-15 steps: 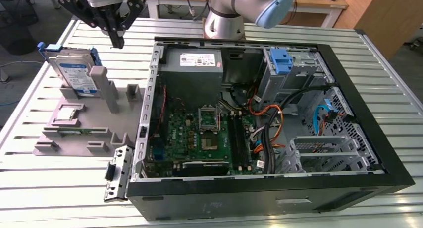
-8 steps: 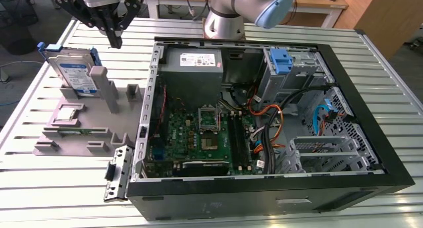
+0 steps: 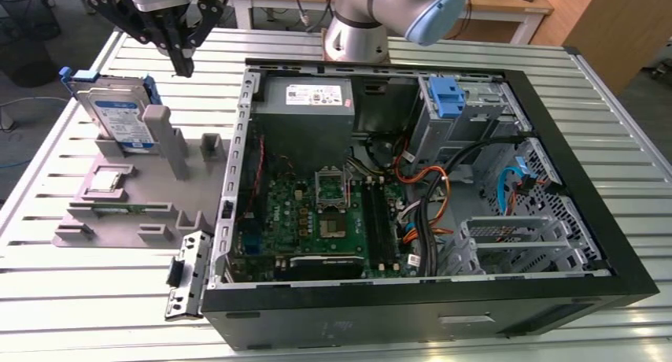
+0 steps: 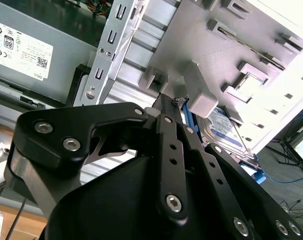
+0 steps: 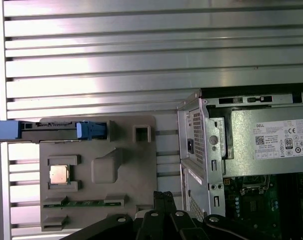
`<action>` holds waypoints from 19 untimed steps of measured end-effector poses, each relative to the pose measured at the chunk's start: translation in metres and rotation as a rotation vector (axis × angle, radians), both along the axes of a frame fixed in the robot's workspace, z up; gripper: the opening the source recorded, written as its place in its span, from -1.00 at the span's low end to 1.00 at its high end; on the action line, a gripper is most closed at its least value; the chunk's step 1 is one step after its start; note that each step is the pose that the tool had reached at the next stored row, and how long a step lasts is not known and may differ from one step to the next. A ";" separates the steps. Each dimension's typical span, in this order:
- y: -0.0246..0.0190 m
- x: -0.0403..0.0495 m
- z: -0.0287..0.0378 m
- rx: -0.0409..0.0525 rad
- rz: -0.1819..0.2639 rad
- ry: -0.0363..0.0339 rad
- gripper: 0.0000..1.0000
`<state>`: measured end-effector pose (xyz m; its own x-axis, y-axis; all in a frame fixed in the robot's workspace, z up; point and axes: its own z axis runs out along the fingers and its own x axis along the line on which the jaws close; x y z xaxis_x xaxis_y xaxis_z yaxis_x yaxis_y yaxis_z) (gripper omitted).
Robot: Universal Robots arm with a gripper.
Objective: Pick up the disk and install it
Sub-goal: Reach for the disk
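Note:
The disk [image 3: 116,116] stands upright on its edge in a slot of the grey fixture [image 3: 126,208], at the exterior view's left. It is a silver drive with a white-and-blue label and a blue carrier bracket. In the first wrist view the disk [image 5: 56,130] appears edge-on. In the second wrist view its label [image 4: 225,126] peeks past a fixture post. My gripper [image 3: 185,69] hangs above the table, behind the disk and a little toward the case, clear of it. The fingers [image 5: 164,196] are shut together with nothing between them, and the gripper [image 4: 170,98] points toward the fixture.
The open computer case [image 3: 588,212] lies at the exterior view's right, with a grey power-supply box [image 3: 304,94] and a blue bracket [image 3: 445,94] in a bay at its back. A processor chip [image 5: 59,175] and a memory stick [image 5: 81,202] rest in the fixture. The table is slatted metal [image 5: 141,60].

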<state>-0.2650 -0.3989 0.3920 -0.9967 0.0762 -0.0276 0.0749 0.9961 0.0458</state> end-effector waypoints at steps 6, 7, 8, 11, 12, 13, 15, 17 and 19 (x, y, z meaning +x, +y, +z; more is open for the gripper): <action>0.0000 -0.0045 0.0000 0.0000 0.000 -0.0001 -0.80; 0.0000 -0.0059 0.0000 0.0000 0.000 0.0000 -0.80; 0.0000 -0.0073 -0.0001 0.0000 0.000 -0.0001 -0.80; 0.0000 -0.0120 -0.0001 0.0000 0.000 -0.0001 -0.80; 0.0000 -0.0139 -0.0001 0.0000 0.000 -0.0001 -0.80; 0.0000 -0.0156 -0.0001 0.0000 0.000 -0.0002 -0.80; 0.0000 -0.0190 -0.0002 0.0000 0.000 -0.0003 -0.80; 0.0000 -0.0216 -0.0002 0.0000 0.000 -0.0004 -0.80; 0.0000 -0.0233 -0.0001 0.0000 0.000 -0.0004 -0.80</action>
<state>-0.2883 -0.3989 0.3919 -0.9967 0.0763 -0.0280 0.0749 0.9961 0.0458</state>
